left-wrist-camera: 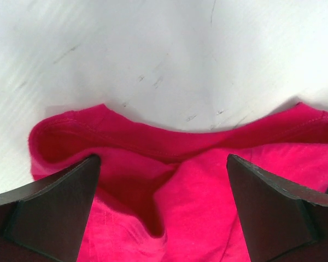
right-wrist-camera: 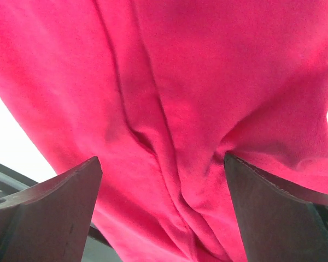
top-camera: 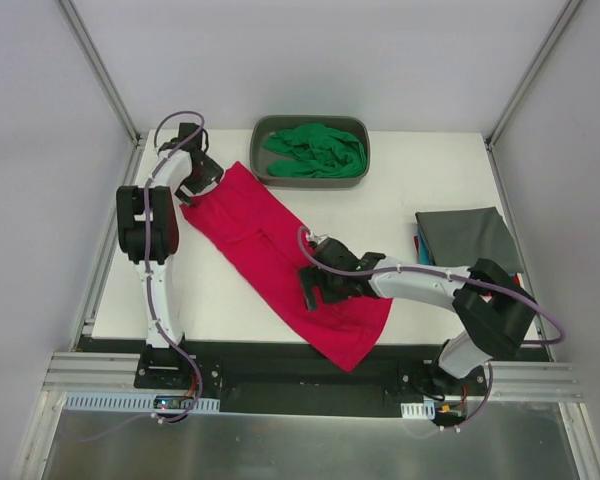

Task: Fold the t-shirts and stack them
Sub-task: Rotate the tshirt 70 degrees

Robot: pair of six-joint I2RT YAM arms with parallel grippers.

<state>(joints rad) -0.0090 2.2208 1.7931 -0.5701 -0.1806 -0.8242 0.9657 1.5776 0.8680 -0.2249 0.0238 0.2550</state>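
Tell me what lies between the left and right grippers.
Top view: the spread crimson-pink fabric t-shirt spans the stretch from left gripper to right gripper.

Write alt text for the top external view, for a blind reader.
A crimson-pink t-shirt lies diagonally on a white table, left claw open at its far end, right claw open over its near half. A green t-shirt lies crumpled in a grey tub behind; a folded dark grey t-shirt lies at right.
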